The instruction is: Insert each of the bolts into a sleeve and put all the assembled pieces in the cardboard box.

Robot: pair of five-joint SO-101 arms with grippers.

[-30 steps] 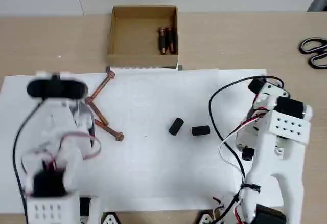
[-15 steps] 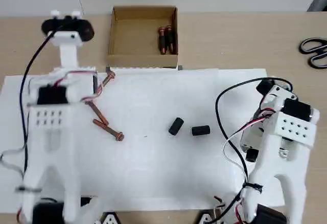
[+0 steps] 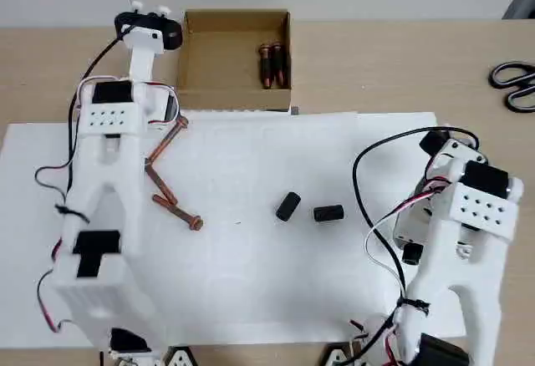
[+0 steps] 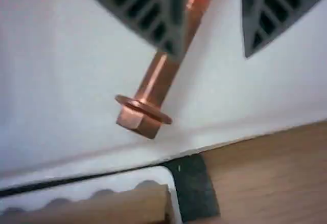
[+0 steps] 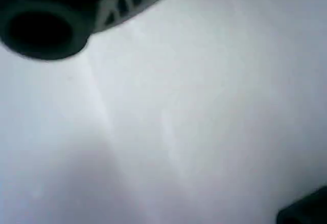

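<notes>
- Bolts [image 3: 177,212]: copper-tone metal, glossy; close up, bolt [image 4: 153,88] has smooth shaft w/ bright highlights.
- Sleeves [image 3: 287,206]: black, matt, prob. plastic or rubber; can't tell which.
- Box [image 3: 191,57]: brown cardboard, matt, raw cut edges.
- Pieces in box [image 3: 272,65]: copper-tone metal, shiny, w/ dark parts.
- Sheet [image 3: 251,282]: white, matt, smooth; paper or foam, unclear.
- Table [image 3: 376,65]: light wood-grain, smooth, low sheen.
- Arms [image 3: 104,182]: white plastic, matt; black motor housings, slight gloss.
- Left gripper [image 4: 212,50] fingers [image 4: 138,9]: dark grey plastic, ribbed, matt.
- Wires [image 3: 359,182]: black, red, white insulation, smooth.
- Scissors [image 3: 514,82]: black handles, glossy.
</notes>
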